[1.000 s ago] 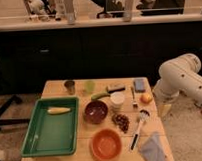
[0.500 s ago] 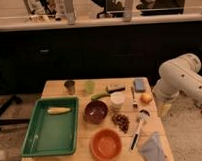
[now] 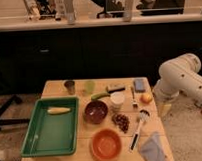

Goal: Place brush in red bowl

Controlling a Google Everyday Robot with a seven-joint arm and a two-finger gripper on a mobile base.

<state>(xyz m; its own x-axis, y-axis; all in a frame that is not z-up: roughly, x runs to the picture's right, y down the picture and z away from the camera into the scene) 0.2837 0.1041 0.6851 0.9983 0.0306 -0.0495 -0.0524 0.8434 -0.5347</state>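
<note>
**Brush** (image 3: 137,129): lies flat on the tabletop (image 3: 55,89) at lower right of the frame. The bristle head points up-frame and the dark handle end points down. It is in the same spot as a second ago, untouched.

**Red bowl** (image 3: 95,140): bottom centre, just left of the brush handle, empty.

**End effector** (image 3: 164,109): hangs off the tabletop's right edge at mid-right of the frame, apart from the brush. Whether it is released or clenched cannot be told. It has not shifted over the last second.

**Assessment**: nothing has changed. The reach looks not yet begun, so the whole task remains.
</note>
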